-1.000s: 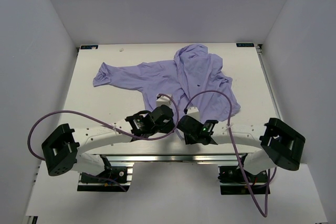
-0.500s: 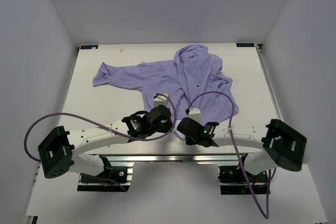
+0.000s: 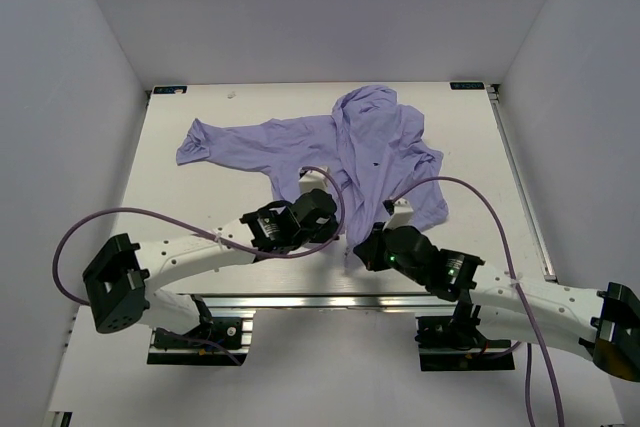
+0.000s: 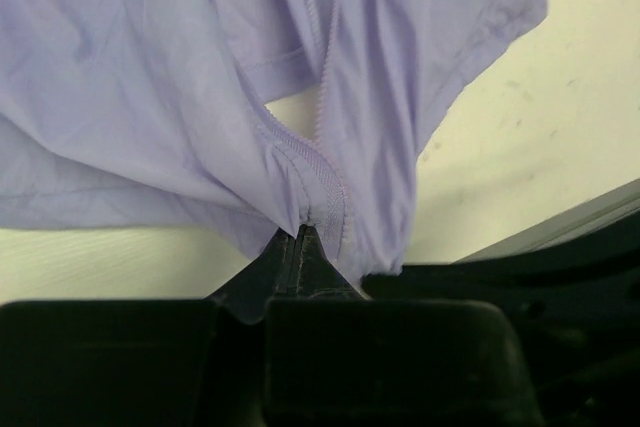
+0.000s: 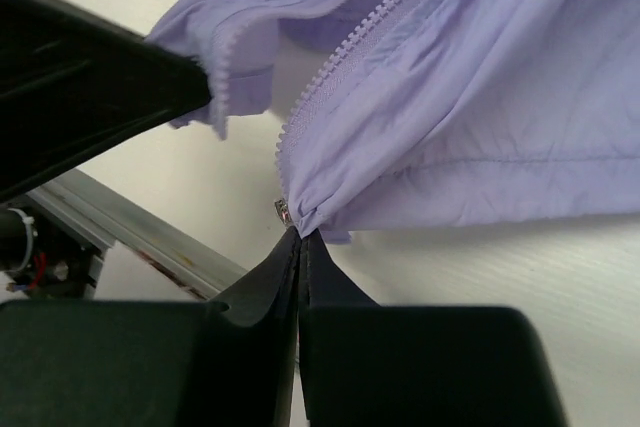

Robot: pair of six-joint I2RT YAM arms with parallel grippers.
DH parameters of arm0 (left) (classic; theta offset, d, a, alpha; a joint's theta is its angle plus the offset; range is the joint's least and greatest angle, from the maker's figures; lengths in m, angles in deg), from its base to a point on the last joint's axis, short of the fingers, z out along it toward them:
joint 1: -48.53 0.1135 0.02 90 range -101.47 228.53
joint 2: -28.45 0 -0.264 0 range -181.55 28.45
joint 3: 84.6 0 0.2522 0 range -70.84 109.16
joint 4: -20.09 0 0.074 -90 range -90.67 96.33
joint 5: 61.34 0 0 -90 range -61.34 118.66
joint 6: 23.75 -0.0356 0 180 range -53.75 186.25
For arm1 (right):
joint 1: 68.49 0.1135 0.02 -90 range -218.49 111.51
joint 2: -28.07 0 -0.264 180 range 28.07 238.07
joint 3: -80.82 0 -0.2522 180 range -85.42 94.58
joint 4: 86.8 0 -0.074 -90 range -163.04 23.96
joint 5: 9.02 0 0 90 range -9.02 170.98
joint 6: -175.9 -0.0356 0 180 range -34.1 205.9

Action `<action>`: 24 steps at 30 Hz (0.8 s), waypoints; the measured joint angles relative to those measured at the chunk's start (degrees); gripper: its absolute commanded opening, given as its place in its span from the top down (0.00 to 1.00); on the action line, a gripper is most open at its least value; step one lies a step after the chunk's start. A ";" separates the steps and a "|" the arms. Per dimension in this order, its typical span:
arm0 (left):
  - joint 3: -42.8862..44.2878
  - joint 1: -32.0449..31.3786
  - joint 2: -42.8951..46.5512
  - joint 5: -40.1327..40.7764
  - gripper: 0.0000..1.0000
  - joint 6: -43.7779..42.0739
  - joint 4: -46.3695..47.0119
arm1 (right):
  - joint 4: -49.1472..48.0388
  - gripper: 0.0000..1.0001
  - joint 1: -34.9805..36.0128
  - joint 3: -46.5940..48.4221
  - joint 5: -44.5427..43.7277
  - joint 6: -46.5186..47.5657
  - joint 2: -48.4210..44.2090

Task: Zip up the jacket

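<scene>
- The jacket [image 3: 340,142] lay rumpled on the table [image 3: 470,147], with the bottom end of its zipper [image 5: 350,47] toward the arms.
- The left gripper [image 4: 300,239] was pinched closed on one zipper edge.
- The right gripper [image 5: 302,239] was clamped on the other edge, just beside what looked like the slider [image 5: 284,211].
- The zipper ran away from both grippers, and the right one sat nearer the slider.

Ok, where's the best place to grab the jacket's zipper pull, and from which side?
Probably pinch the small metal pull from the near side: it hangs exposed at the bottom of the zipper teeth, just beside where the right claw grips the jacket.
</scene>
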 measured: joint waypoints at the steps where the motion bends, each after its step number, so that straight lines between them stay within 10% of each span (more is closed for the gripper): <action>1: 1.09 0.00 -0.61 0.37 1.00 0.74 -0.37 | -1.16 1.00 -0.04 -0.55 0.04 0.31 -0.59; 24: 4.96 0.00 -5.14 5.73 1.00 7.91 -7.45 | -5.40 1.00 -0.35 -1.11 -6.78 -3.58 -0.52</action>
